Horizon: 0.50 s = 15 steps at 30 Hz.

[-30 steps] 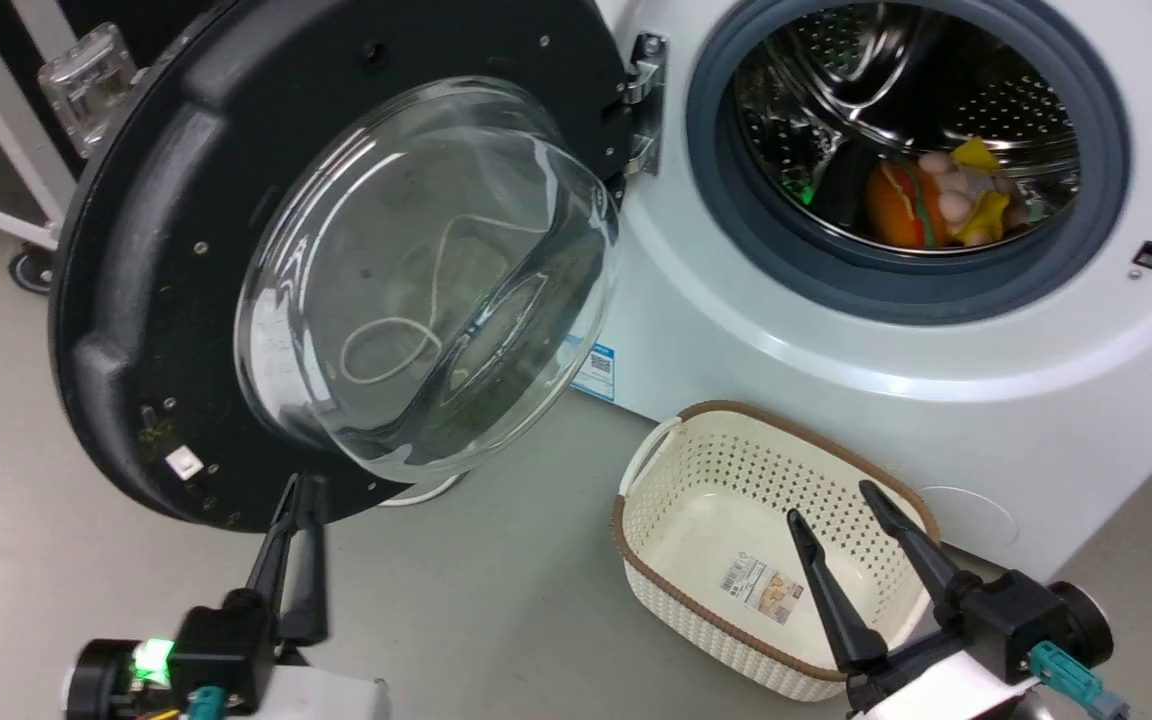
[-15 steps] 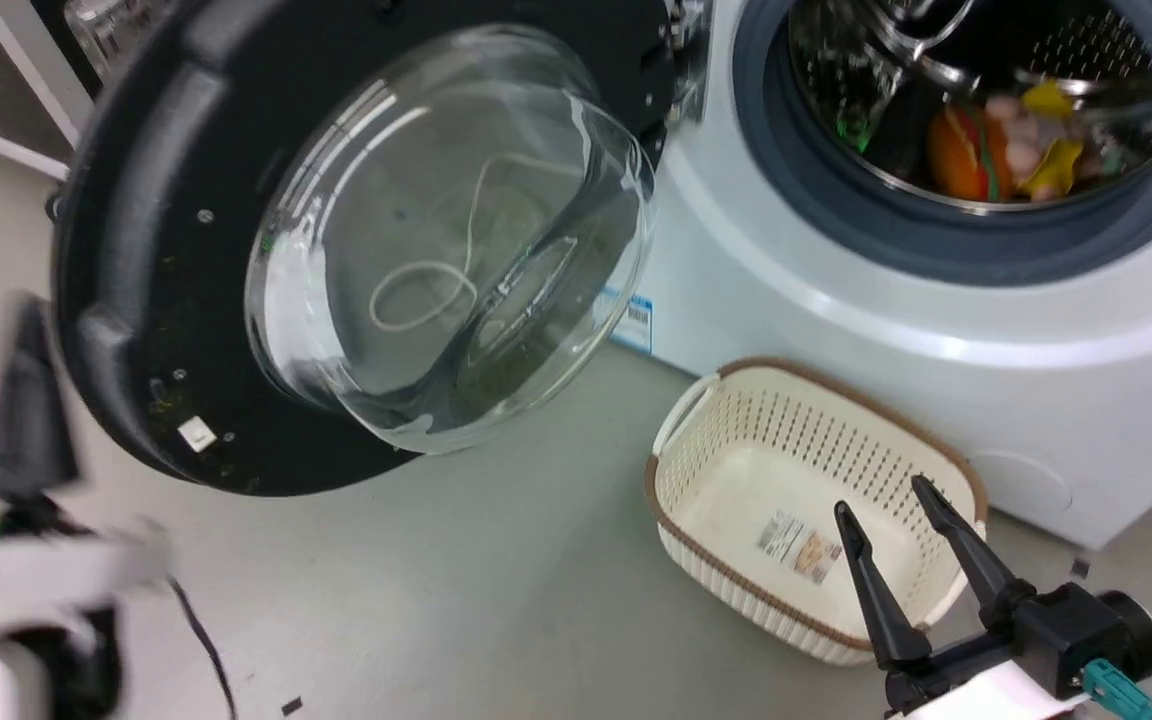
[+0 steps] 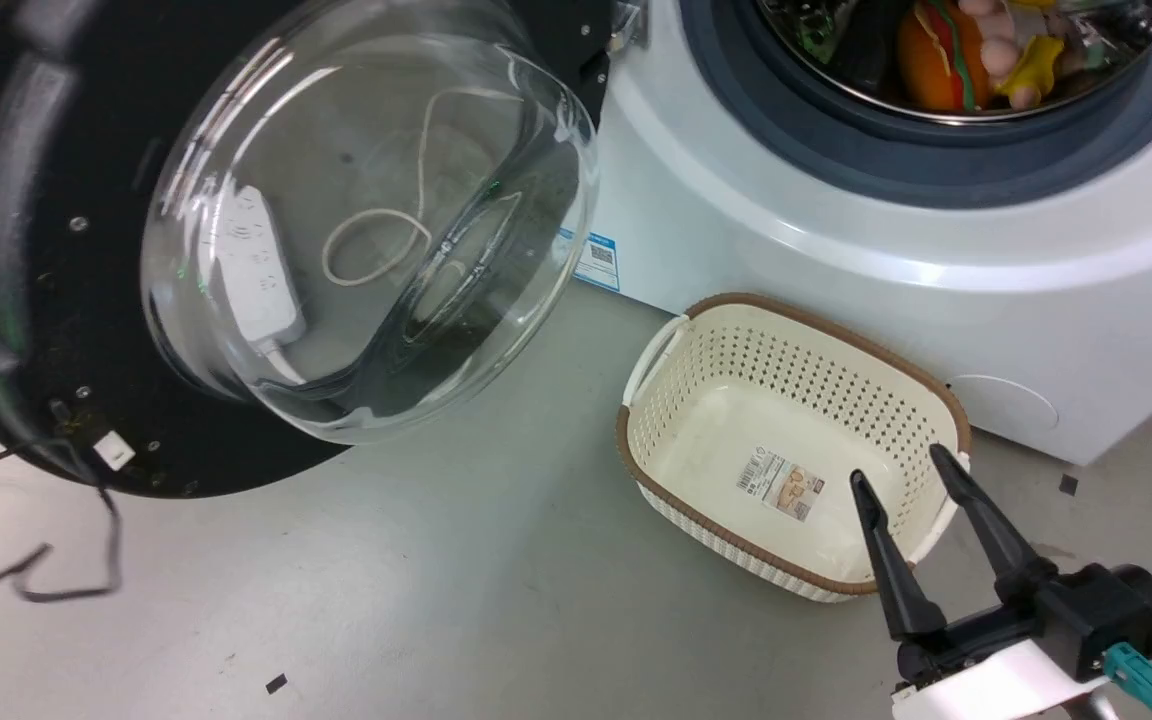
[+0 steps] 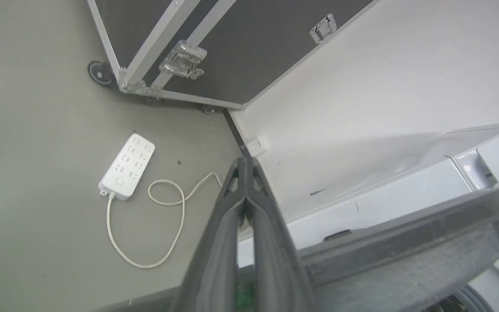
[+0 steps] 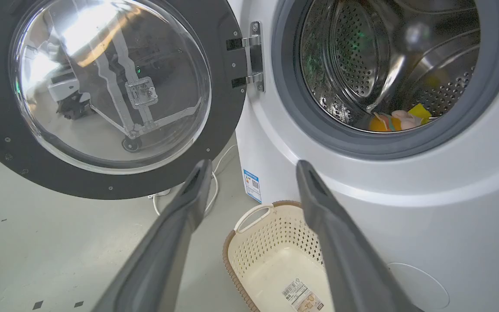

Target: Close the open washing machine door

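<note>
The right gripper point(image 3: 896, 467) sits at the lower right of the head view, its two long dark fingers point(image 3: 886, 560) spread apart in a V and pointing up and slightly left. They rise from a black wrist block point(image 3: 1086, 610) with a round black end and a teal plug point(image 3: 1131, 672) at its side, mounted on a pale forearm point(image 3: 986, 690) that comes in from the bottom edge. In the right wrist view the same fingers stand wide apart with nothing gripped between them. The left gripper point(image 4: 244, 161), in the left wrist view, has its two fingers pressed together along their length, tips meeting, nothing held between them
</note>
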### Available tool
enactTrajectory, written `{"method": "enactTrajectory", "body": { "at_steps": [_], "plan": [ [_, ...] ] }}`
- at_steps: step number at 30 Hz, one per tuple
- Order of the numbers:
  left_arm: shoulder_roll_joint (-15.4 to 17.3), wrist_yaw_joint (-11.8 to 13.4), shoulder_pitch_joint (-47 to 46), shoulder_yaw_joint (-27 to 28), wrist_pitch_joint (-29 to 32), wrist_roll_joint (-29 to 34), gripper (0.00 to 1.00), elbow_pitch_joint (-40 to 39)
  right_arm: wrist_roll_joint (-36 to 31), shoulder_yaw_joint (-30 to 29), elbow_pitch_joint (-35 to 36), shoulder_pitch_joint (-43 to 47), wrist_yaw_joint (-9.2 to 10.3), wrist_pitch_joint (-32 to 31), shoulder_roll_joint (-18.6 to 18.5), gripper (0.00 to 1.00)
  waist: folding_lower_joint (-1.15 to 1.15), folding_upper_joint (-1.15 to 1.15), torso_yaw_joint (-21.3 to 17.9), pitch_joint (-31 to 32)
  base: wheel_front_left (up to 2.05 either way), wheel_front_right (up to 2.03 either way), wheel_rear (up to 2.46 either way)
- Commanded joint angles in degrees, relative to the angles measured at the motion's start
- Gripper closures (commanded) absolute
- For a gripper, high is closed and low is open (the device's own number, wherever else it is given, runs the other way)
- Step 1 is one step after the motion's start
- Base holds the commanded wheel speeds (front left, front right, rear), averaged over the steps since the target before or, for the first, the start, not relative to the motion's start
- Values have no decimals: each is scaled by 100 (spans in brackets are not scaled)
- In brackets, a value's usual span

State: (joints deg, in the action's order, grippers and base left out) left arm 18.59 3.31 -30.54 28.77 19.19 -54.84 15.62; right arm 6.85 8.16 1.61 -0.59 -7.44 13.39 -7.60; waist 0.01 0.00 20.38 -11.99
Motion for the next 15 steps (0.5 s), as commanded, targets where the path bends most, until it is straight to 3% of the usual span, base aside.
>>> {"method": "enactTrajectory", "body": {
  "at_steps": [1, 9, 15],
  "plan": [
    [66, 94, -138, 175, 234, -293, 100, 80, 50, 7, 11, -99, -4, 77, -55, 0, -1, 0, -23, -32, 0, 0, 0],
    [-26, 202, -36, 446, 1637, -1537, 100, 21, 111, 39, -16, -117, -5, 160, -33, 0, -1, 0, -19, -57, 0, 0, 0],
    [-440, 63, 585, 111, 2697, -2078, 100, -530, 113, 21, -118, -97, -5, 161, 29, 0, -1, 0, -81, 138, 0, 0, 0]
  ]
}}
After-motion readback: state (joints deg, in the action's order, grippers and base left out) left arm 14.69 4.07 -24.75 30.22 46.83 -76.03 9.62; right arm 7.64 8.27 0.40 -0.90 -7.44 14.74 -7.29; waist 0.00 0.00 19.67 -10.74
